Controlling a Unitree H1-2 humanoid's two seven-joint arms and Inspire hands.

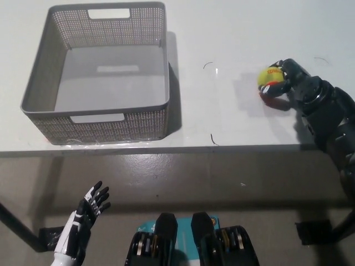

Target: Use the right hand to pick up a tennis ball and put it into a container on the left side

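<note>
White table (233, 116) carrying everything. Near, below its edge: resting left hand (83, 219), spread, holding nothing. Farther, right hand (288, 83) curling around one ball (270, 77), pinching it at its fingertips, just off the table. Keeping the grip firm before carrying. One basket (97, 72) waiting well to the left of that hand.

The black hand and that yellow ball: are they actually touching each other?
Touching. The head view shows the right hand's fingers wrapped around the tennis ball, with dark fingertips lying across its lower face and no gap between them.
</note>
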